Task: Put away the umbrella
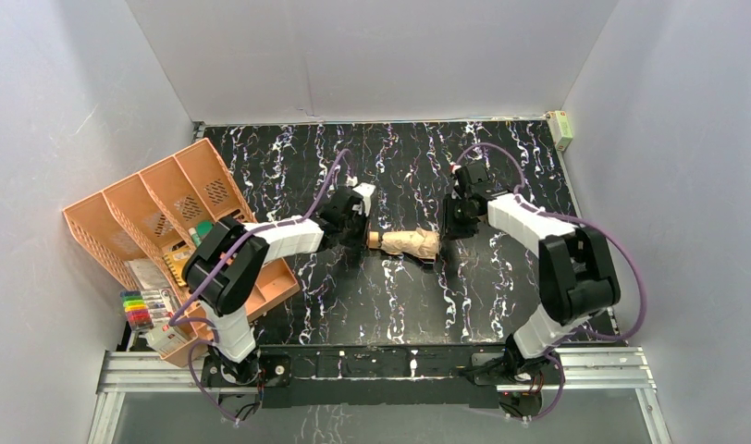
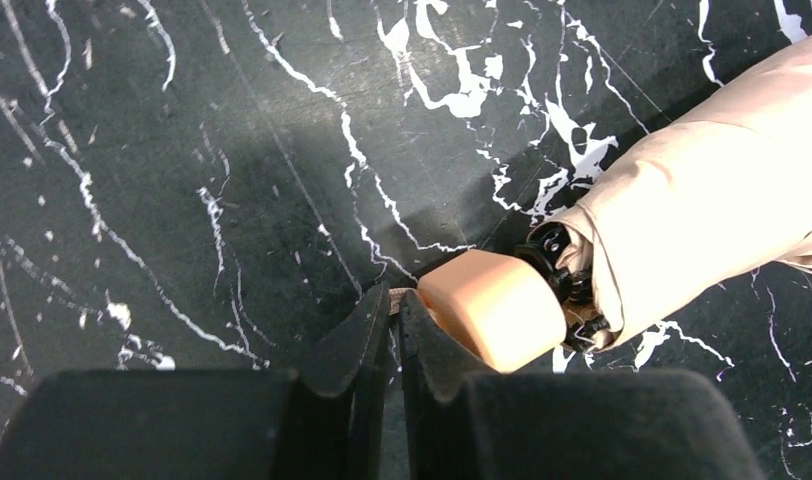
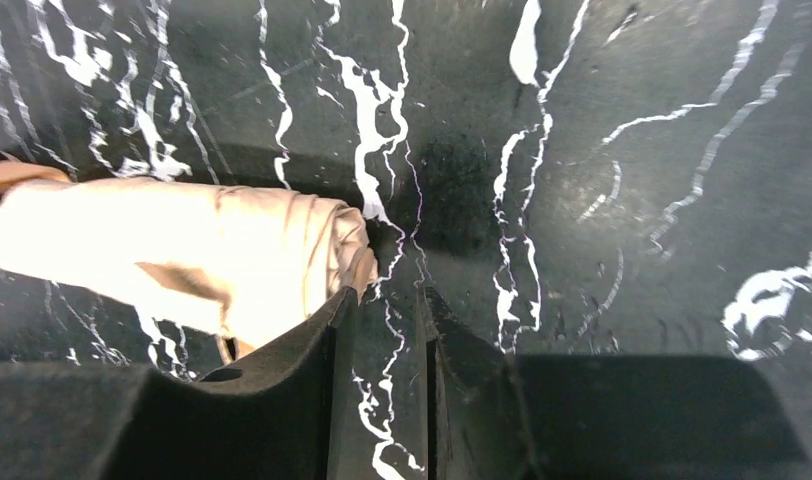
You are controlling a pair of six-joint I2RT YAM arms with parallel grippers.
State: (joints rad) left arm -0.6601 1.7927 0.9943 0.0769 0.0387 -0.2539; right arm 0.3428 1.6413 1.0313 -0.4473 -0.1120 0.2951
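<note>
Pinching fully closed, the left gripper (image 2: 395, 303) has the small tan handle (image 2: 492, 310) touching one fingertip. The folded beige fabric umbrella (image 1: 411, 243) lies mid-table on the black white-veined marble tabletop (image 1: 400, 157). The right gripper (image 3: 382, 298) is slightly parted and empty, with the canopy end against one finger. An orange plastic lattice organizer (image 1: 168, 190) fills the left edge, white walls (image 1: 372, 55) stand around the table, and bare marble shows beyond the umbrella.

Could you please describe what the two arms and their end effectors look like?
Both the left arm and the right arm have white link covers between bulky black joint housings. A thin purple cable loops along each. The left end effector and the right end effector each carry two matte black fingers tapering to wedge-shaped tips. No markings are legible.
</note>
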